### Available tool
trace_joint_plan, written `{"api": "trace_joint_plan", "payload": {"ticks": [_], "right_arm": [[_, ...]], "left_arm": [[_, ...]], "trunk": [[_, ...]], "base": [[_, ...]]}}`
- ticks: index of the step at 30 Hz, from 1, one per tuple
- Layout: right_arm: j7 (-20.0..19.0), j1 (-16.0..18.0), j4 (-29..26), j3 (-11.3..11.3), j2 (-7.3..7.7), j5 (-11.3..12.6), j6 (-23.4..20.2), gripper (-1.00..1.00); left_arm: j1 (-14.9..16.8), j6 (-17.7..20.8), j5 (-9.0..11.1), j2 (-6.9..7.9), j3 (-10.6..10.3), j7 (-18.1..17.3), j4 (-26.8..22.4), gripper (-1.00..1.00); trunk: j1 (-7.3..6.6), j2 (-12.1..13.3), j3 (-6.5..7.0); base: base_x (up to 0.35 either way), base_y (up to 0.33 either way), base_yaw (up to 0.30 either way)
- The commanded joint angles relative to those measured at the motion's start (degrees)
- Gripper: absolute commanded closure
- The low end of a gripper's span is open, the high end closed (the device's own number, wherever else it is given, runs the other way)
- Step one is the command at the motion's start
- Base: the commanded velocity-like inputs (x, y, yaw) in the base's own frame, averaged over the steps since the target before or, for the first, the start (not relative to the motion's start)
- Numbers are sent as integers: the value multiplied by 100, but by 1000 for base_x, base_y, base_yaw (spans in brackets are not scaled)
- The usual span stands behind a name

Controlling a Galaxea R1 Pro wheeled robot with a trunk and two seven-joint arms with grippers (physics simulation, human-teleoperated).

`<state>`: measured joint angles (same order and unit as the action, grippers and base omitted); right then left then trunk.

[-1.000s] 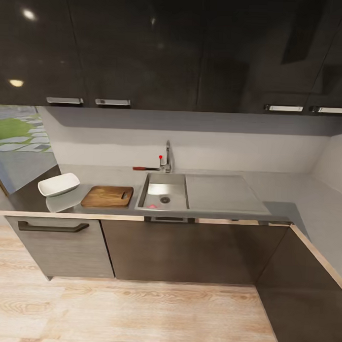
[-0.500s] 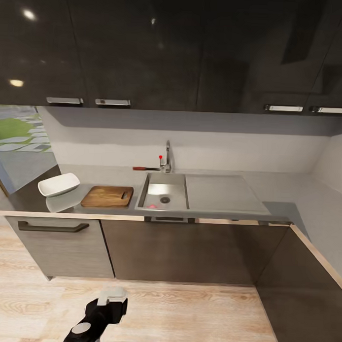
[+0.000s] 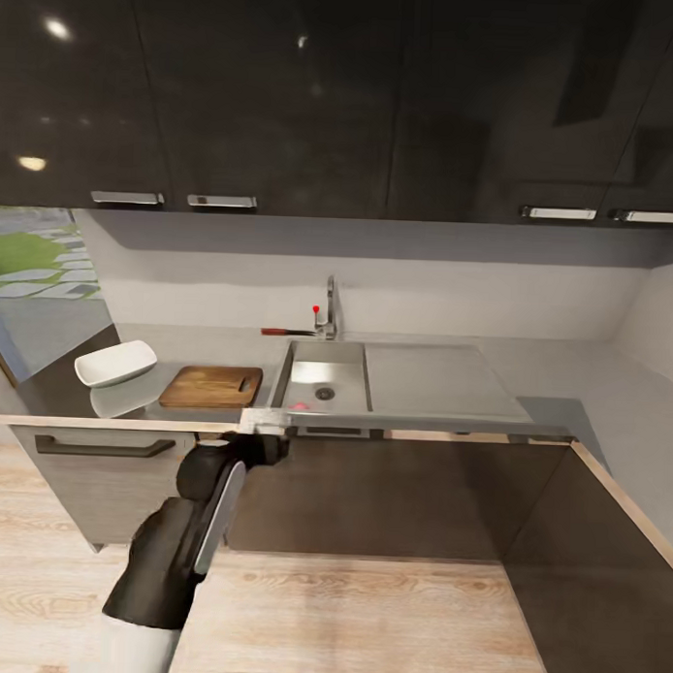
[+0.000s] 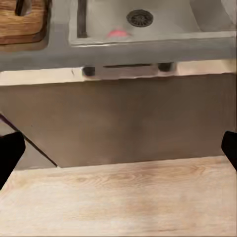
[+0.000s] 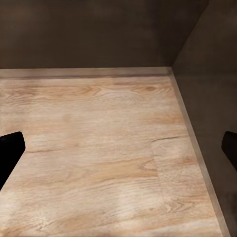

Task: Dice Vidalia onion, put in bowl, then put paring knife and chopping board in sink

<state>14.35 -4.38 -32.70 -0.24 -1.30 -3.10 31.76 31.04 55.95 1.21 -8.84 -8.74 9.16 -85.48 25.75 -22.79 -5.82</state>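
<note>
The small pinkish Vidalia onion (image 3: 300,406) (image 4: 117,33) lies in the sink (image 3: 321,360) near its front wall, just in front of the round drain (image 4: 139,18). To the sink's left the wooden chopping board (image 3: 211,386) (image 4: 19,22) rests on the dark countertop (image 3: 53,390), and the white bowl (image 3: 115,362) sits farther left. The paring knife (image 3: 288,332) lies at the back of the counter beside the faucet (image 3: 329,312). My left gripper (image 3: 266,421) (image 4: 118,153) hangs open at the counter's front edge, below and left of the onion. My right gripper (image 5: 118,148) is open over the floor.
Grey-brown lower cabinets (image 3: 370,493) stand under the counter, and one has a drawer handle (image 3: 105,447) at the left. A flat steel drainboard (image 3: 437,379) extends right of the basin. Glossy black upper cabinets (image 3: 287,92) hang overhead. A side cabinet run (image 3: 611,540) closes the right.
My left arm has risen from low over the floor up to the counter's front edge, near the sink. The things on the counter have not moved.
</note>
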Motion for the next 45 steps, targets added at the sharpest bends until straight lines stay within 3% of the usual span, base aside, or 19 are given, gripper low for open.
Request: {"api": "trace_joint_plan", "payload": {"ticks": [1, 5, 7, 8, 10, 16, 20, 26, 45], "right_arm": [[32, -1, -10, -2, -2, -33, -3, -100], [32, -1, -9, -2, -2, -33, -2, -100], [32, -1, -9, -2, -2, -33, -3, -100], [32, -1, -9, 1, -7, -33, 2, -100], [32, -1, -9, 4, -9, -33, 4, -100], [32, -1, -11, 6, -12, -33, 24, -100], [47, -1, -17, 7, -12, -25, 31, -100], [50, -1, -17, 7, -19, -24, 32, -100], [58, -1, 171, -2, -133, -16, 40, -100]], "left_arm": [[482, 86, 64, -5, -13, 37, 253, -100], [1596, 158, 394, -14, -25, 63, 1048, -100], [1903, 166, 492, -17, -27, 76, 1329, -100], [2372, 174, 603, -15, -30, 98, 1939, -100], [2544, 177, 646, -14, -29, 105, 2243, -100], [2699, 197, 695, 14, -25, 83, 2587, -100], [2721, 223, 704, 60, -97, 70, 2090, -100], [2716, 231, 705, 104, -160, 69, 1957, -100], [2714, 198, 705, 77, -198, 77, 2676, -100]], "trunk": [[3, -13, -13], [3, -13, -13], [3, -13, -13], [3, -13, -13], [3, -13, -13], [3, -13, -13], [3, -13, -13], [3, -13, -13], [3, -13, -13]], "base": [[0, 0, 0], [0, 0, 0], [0, 0, 0], [0, 0, 0], [0, 0, 0], [0, 0, 0], [0, 0, 0], [0, 0, 0], [157, -101, 0]]}}
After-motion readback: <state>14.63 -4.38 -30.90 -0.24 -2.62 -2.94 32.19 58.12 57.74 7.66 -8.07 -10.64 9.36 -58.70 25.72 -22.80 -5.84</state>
